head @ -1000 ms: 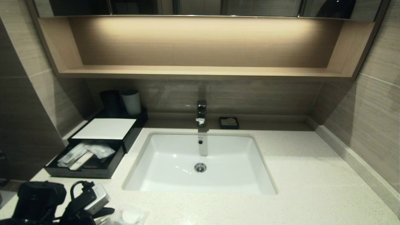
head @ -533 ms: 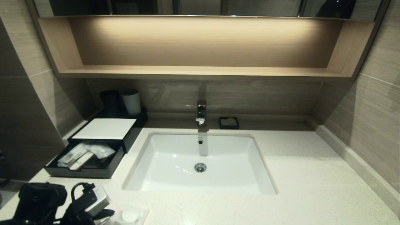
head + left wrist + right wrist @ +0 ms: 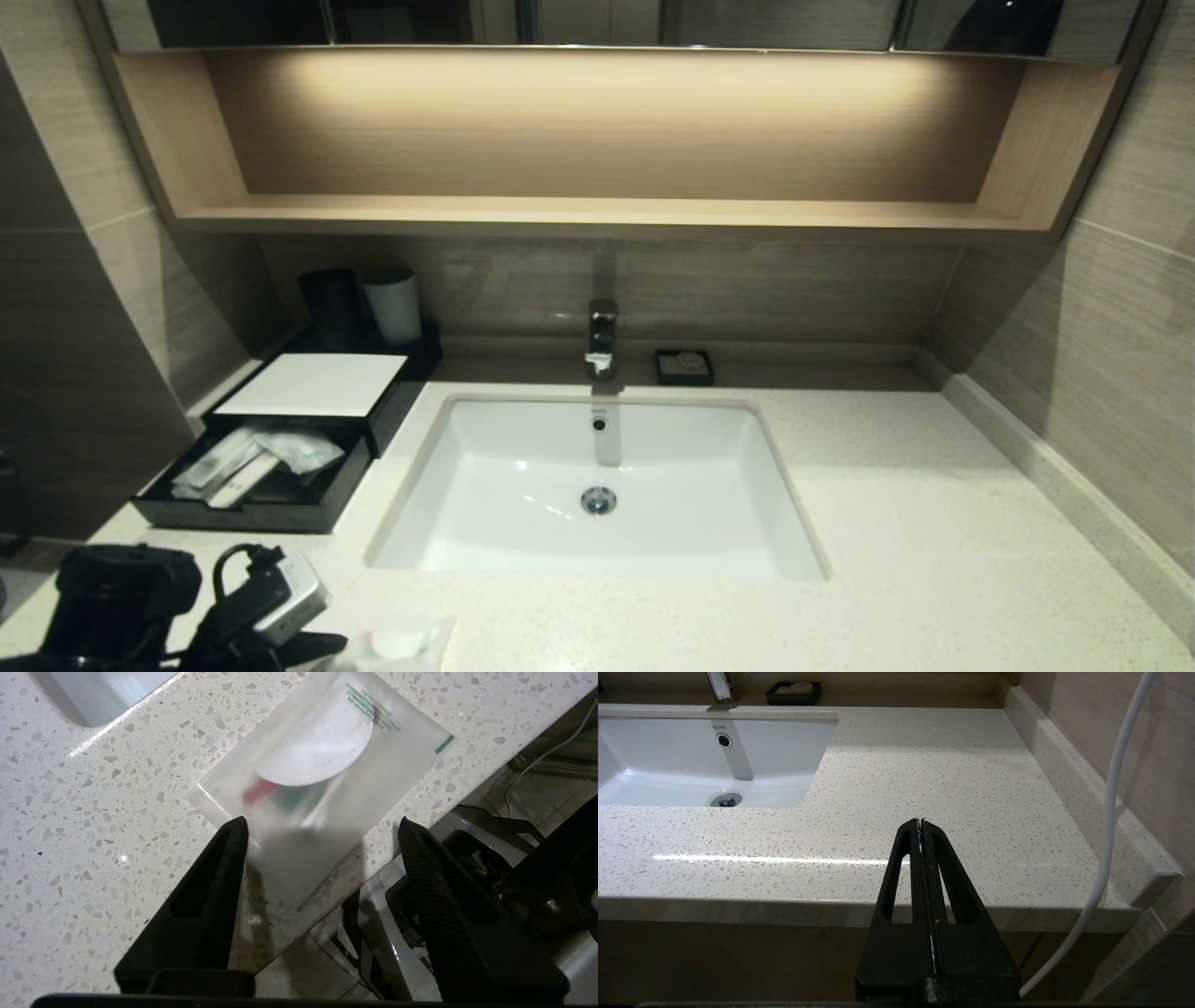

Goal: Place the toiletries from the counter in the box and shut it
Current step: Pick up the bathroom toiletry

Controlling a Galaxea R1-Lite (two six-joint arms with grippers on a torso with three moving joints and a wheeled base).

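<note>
Left hand (image 3: 322,826) sits at the near-left edge of the bench (image 3: 934,560), fingers (image 3: 224,877) spread apart on either side of the squarish packet (image 3: 327,784), pads not pressed on it as far as I can see. That packet, clear wrap with one white round disc inside, lies flat on the bench near the front edge; only the left wrist view shows that, plus green print on the wrap. Head view gets just a sliver of it (image 3: 397,644) at the bottom edge next to the left hand (image 3: 317,644).

Head view alone shows the box (image 3: 308,411) at the back left, drawer pulled out toward the front, white panel on top. Wrapped packets (image 3: 252,457) lie in the drawer, at least two, overlapping, exact count unclear.

Behind the box: two cups, one dark cup (image 3: 327,303), one white cup (image 3: 392,303). One sink (image 3: 597,485), one tap (image 3: 602,336), one small black dish (image 3: 684,367) with a pale round piece beside the tap.

Right wrist view shows the right hand (image 3: 920,823) pinched fully together, holding nothing, parked above the bench's front edge on the right side; head view does not catch it.
</note>
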